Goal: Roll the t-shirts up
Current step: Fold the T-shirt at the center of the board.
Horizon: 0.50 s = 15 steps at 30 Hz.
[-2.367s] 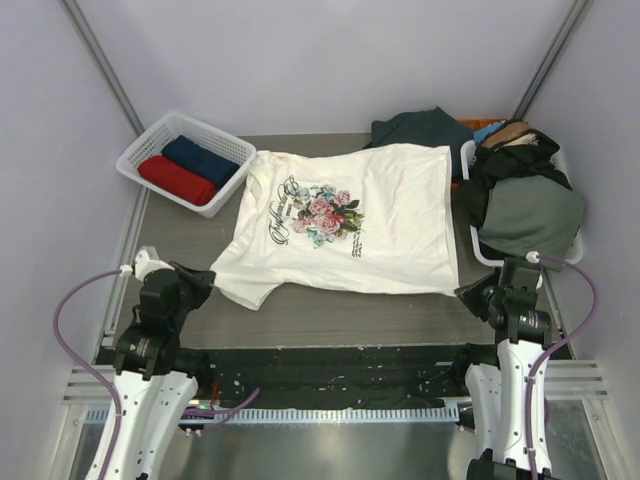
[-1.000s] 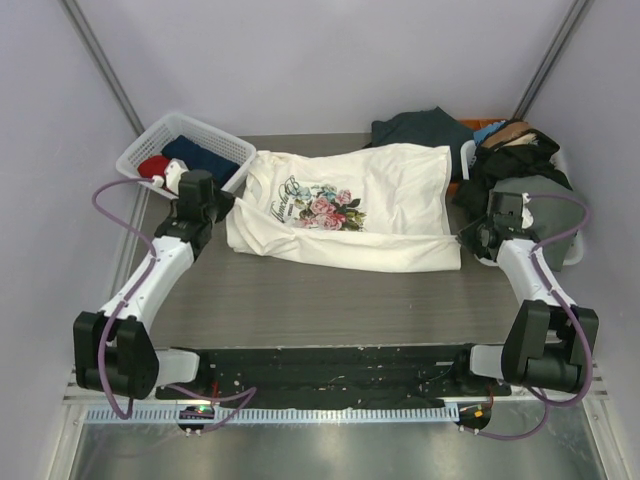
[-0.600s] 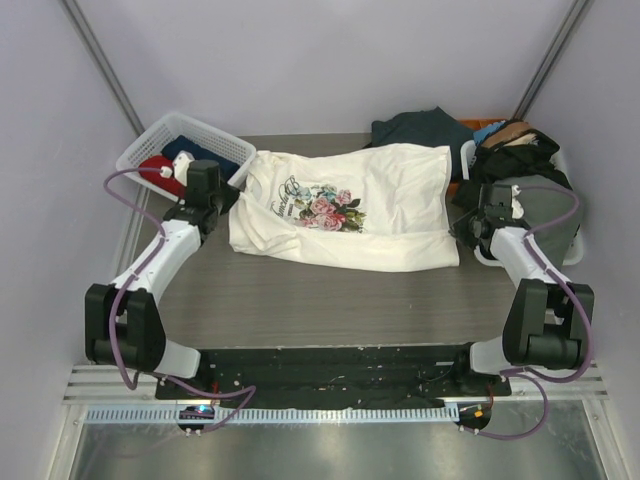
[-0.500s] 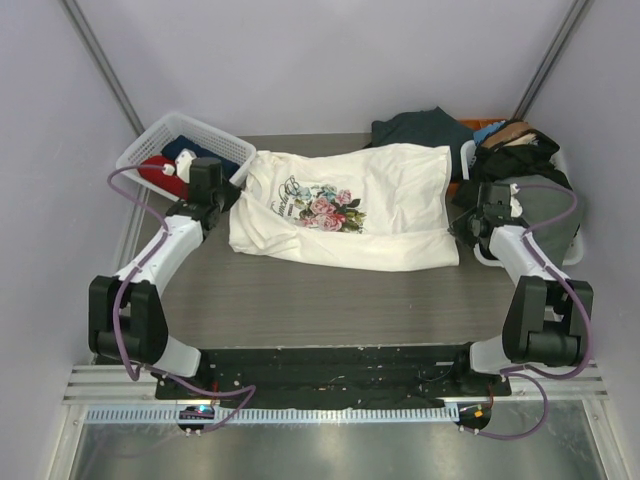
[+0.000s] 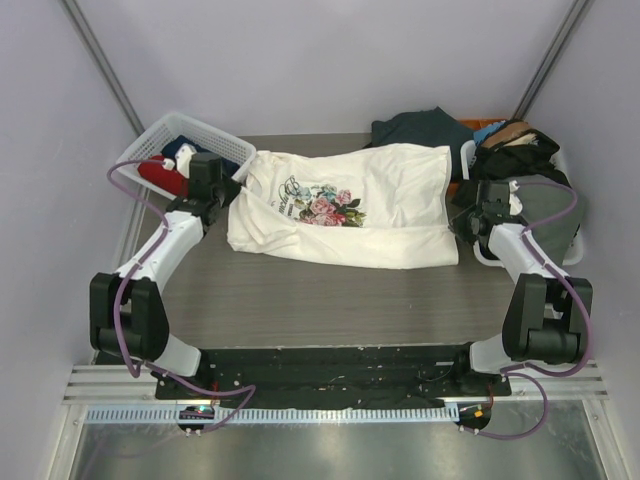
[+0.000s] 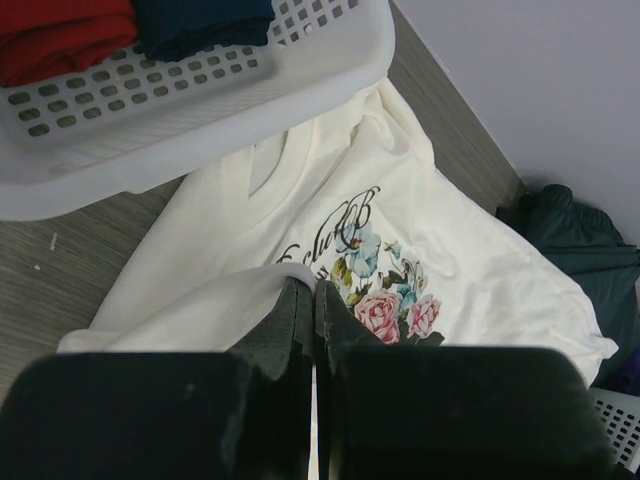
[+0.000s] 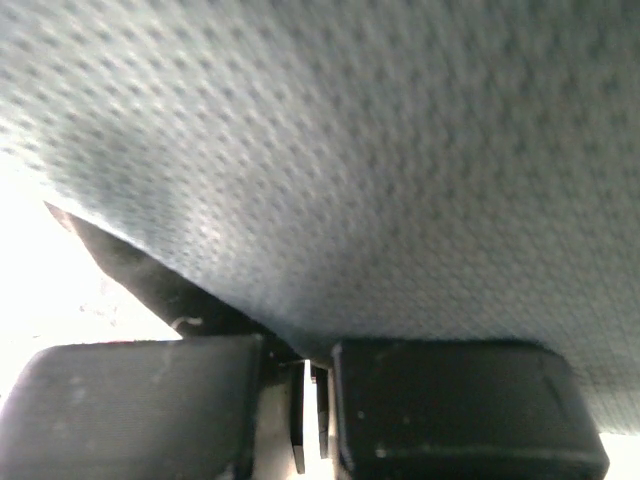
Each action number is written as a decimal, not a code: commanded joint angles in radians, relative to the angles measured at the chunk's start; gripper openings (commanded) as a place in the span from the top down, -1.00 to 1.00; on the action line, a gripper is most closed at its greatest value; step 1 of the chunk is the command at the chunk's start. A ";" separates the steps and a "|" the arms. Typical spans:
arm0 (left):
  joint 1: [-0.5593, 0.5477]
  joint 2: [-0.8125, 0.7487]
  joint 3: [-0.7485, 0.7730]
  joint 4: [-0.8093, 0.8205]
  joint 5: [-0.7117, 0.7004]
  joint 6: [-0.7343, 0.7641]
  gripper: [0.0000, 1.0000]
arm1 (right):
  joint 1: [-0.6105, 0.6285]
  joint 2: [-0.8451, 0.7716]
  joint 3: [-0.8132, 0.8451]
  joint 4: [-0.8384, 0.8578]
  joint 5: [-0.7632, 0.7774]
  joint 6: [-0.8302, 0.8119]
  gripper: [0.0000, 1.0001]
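The left gripper (image 6: 313, 292) pinches the cream t-shirt (image 5: 390, 200) at its near-left fold. The right gripper (image 5: 466, 222) pinches its right edge. The black script (image 6: 345, 225) is unreadable.

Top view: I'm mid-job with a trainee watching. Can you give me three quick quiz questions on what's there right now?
1. True or false: the floral shirt lies inside the basket.
2. The rolled shirts in that basket are: A red and navy; B green and grey; C white and yellow.
3. Fill in: the left jaws are ___ on the floral shirt.
Key: 1 false, it lies on the table beside the basket; 2 A; 3 shut.
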 commanded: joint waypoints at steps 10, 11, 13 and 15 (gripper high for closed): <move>0.004 0.033 0.120 -0.052 -0.058 0.040 1.00 | -0.006 0.013 0.060 0.039 0.054 -0.012 0.98; 0.004 0.036 0.123 -0.055 -0.055 0.040 1.00 | -0.006 0.013 0.063 0.041 0.055 -0.009 0.98; 0.003 0.051 0.129 -0.054 -0.050 0.042 1.00 | -0.006 0.019 0.064 0.042 0.051 -0.009 0.98; 0.004 0.074 0.134 -0.051 -0.036 0.042 1.00 | -0.006 0.028 0.068 0.047 0.046 -0.012 0.98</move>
